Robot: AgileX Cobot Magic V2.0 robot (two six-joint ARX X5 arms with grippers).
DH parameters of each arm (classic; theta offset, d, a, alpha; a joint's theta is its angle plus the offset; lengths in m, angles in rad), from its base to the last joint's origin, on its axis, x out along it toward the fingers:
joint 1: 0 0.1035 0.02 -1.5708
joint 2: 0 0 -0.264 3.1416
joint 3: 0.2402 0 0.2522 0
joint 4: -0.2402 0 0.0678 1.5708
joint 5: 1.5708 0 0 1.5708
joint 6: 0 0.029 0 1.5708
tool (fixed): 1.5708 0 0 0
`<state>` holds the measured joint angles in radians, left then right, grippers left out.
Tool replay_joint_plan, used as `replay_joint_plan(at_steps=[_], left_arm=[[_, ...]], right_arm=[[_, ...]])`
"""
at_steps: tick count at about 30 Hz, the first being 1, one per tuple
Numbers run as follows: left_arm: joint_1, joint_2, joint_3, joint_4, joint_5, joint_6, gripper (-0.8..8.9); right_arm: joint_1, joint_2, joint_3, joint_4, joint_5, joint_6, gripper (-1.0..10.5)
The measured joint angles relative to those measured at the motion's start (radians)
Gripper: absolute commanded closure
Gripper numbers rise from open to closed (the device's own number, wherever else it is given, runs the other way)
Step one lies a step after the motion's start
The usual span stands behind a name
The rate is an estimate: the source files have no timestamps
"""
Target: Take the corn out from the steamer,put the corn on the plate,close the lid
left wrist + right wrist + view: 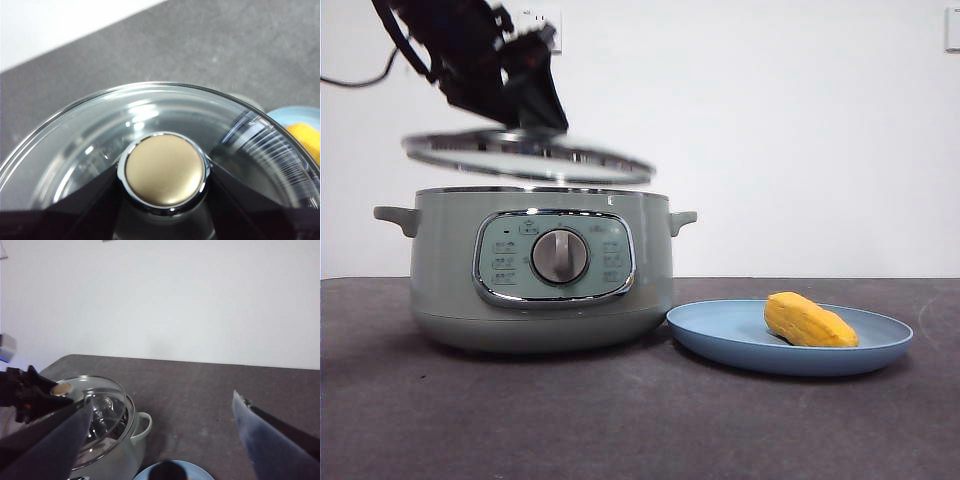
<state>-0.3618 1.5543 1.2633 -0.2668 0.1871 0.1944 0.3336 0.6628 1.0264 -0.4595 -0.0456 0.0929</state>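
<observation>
Left gripper (164, 220): clenched on lid knob (165, 170); black jaws press knob from both sides in left wrist view. In front view the arm enters from upper left, dark and blurred, w/ gripper (535, 120) atop lid centre.
Lid (528, 156): glass dome w/ chrome rim, held in air above steamer, not seated. Tilted, side toward plate lower. Clear gap btwn lid rim and pot rim in front view.
Steamer (540, 270): pale green pot, upright on table, directly under lid. Two side handles, chrome-framed panel, silver dial (560, 256) at centre. Right wrist view shows lid (102, 412) over pot mouth, offset; pot interior not readable.
Plate (790, 345): light blue, flat on table just beside steamer; near edge close to pot base, contact cannot be told.
Corn (809, 320): yellow-orange cob piece, lying on its side on plate, tapered end pointing away from steamer. Outside pot. Orange sliver also at edge of left wrist view (306, 135).
Right gripper (162, 430): released, jaws wide apart, nothing btwn them. High above table, over plate area, well apart from lid and corn.
Table (620, 420): dark grey, matte. White wall (800, 130) behind.
</observation>
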Motion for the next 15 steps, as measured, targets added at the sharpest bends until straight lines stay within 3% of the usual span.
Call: replay_joint_plan(at_steps=[15], left_arm=[[-0.013, 0.035, 0.0, 0.015, 0.014, 0.004, 8.2]], right_arm=[[0.0, 0.008, 0.0, 0.0, 0.0, 0.0, 4.7]])
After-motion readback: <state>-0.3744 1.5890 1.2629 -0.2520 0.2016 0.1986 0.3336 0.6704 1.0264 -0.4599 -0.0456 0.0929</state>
